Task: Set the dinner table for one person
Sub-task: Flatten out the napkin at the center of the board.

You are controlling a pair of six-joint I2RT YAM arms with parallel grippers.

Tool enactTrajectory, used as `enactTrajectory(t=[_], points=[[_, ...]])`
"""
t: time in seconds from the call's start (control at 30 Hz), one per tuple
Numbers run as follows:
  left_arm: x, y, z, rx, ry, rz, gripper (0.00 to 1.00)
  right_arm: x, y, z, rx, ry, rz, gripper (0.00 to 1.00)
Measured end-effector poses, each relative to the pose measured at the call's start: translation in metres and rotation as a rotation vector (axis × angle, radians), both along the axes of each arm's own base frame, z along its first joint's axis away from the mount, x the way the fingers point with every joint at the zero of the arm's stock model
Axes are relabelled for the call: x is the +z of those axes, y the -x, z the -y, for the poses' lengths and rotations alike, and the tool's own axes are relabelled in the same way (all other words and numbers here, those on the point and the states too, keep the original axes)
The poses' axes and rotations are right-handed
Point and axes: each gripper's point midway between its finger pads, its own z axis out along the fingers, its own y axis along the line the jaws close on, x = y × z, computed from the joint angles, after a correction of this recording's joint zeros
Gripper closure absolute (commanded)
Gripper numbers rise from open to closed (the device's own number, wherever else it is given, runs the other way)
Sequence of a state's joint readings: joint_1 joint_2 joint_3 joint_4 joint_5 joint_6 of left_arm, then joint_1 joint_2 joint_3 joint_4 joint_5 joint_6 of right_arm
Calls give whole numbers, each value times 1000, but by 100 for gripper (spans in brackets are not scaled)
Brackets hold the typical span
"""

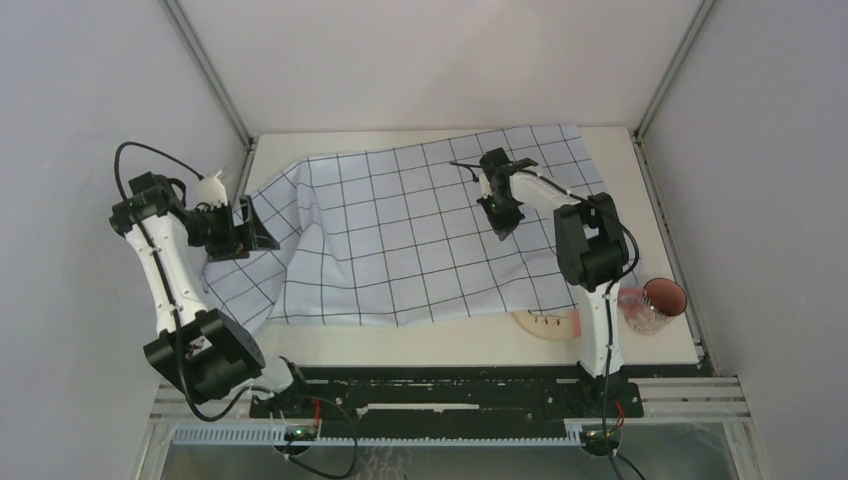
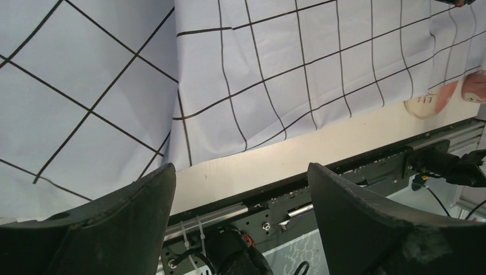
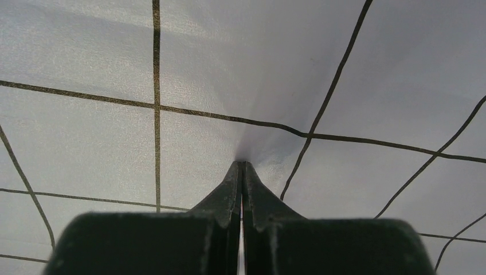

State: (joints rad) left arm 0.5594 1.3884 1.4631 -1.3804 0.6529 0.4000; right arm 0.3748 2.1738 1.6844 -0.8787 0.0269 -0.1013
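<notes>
Grip status: L end effector (image 2: pixel 239 172) wide apart, empty; R end effector (image 3: pixel 241 166) clenched on cloth (image 1: pixel 400 240).

No legible text, label or number; dark marks on plate (image 1: pixel 543 326) unreadable.

Cloth (image 1: pixel 420 240): pale blue, black grid; dinner table (image 1: pixel 400 345): plain cream-white; plate (image 1: pixel 545 325): cream, pinkish edge; cup (image 1: pixel 665 297): dark red.
</notes>
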Motion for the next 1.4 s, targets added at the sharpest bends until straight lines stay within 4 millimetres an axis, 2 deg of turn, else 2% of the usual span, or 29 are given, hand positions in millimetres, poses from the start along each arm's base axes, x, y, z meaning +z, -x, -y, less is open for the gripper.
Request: enactTrajectory(t=[0.2, 0.47, 0.63, 0.83, 1.03, 1.07, 1.13, 1.23, 1.4], points=[[4, 3, -4, 8, -57, 29, 7, 0, -4, 26, -64, -9, -4, 100], [11, 9, -4, 2, -111, 75, 6, 0, 2, 82, -166, 59, 2, 100], [3, 12, -3, 2, -102, 51, 6, 1, -4, 108, -215, 117, 25, 100], [-11, 16, -7, 10, -113, 15, 5, 2, -6, 122, -239, 146, 55, 100], [-35, 15, -31, 70, -241, -1, 3, 10, -4, 146, -282, 195, 110, 100], [-38, 14, -36, 86, -266, -1, 2, 13, -4, 148, -285, 199, 124, 100], [-41, 13, -44, 108, -296, -7, 2, 22, -3, 150, -289, 199, 154, 93], [-47, 7, -52, 137, -294, -23, 2, 42, -2, 144, -275, 182, 212, 87], [-81, -1, -78, 253, -169, -141, 0, 96, -1, 110, -189, 113, 361, 84]])
